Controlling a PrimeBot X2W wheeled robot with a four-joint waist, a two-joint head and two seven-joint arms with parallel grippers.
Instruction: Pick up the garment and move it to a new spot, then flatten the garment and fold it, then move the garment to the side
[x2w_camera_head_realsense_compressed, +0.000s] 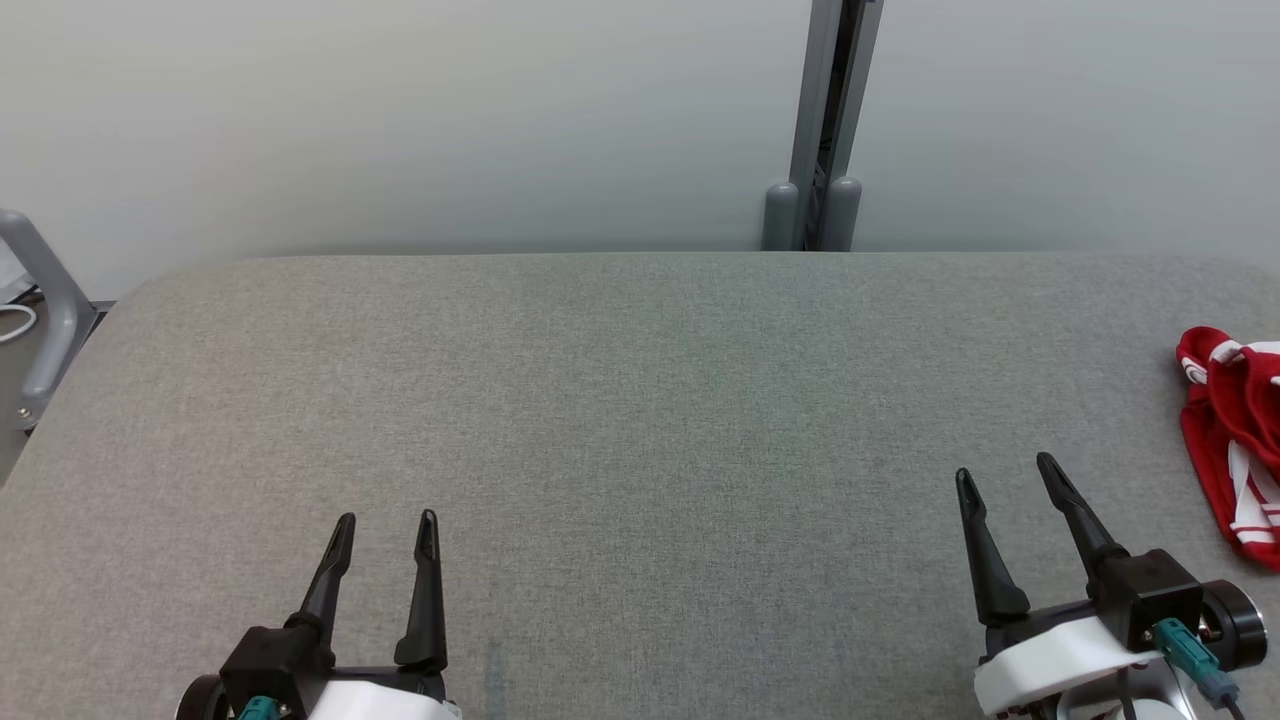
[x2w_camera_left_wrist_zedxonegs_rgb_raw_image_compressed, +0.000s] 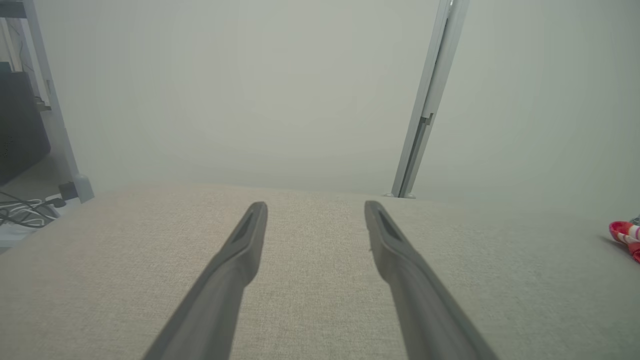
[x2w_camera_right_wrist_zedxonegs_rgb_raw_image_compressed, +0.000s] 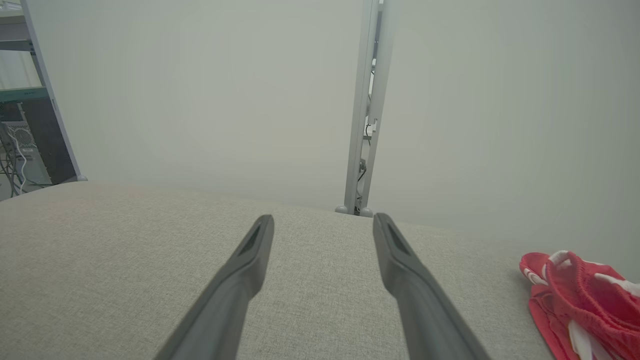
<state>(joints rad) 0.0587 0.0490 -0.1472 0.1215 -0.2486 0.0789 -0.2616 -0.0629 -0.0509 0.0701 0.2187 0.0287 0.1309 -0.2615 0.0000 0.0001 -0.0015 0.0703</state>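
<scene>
The garment (x2w_camera_head_realsense_compressed: 1235, 440), red with white trim, is lying bunched on the table (x2w_camera_head_realsense_compressed: 640, 400) at its far right side and is running out past the right edge of the head view. It is lying free of both grippers.

The right gripper (x2w_camera_head_realsense_compressed: 1004, 467) is hovering near the garment, to its left and a little nearer the robot, with a strip of bare table covering between them. Its two fingers are standing spread apart and are holding nothing. In the right wrist view the garment is sitting at the lower right, beside the right finger but apart from it.

The left gripper (x2w_camera_head_realsense_compressed: 387, 518) is hovering at the near left of the table, well apart from the garment. Its fingers are likewise standing wide, with nothing between them. In the left wrist view a small part of the garment is showing at the right edge.

A pale wall (x2w_camera_head_realsense_compressed: 400, 120) is running behind the table, and a grey post (x2w_camera_head_realsense_compressed: 825, 120) is standing at the far edge, right of centre. Cables (x2w_camera_left_wrist_zedxonegs_rgb_raw_image_compressed: 20, 212) are lying off the table's left end.
</scene>
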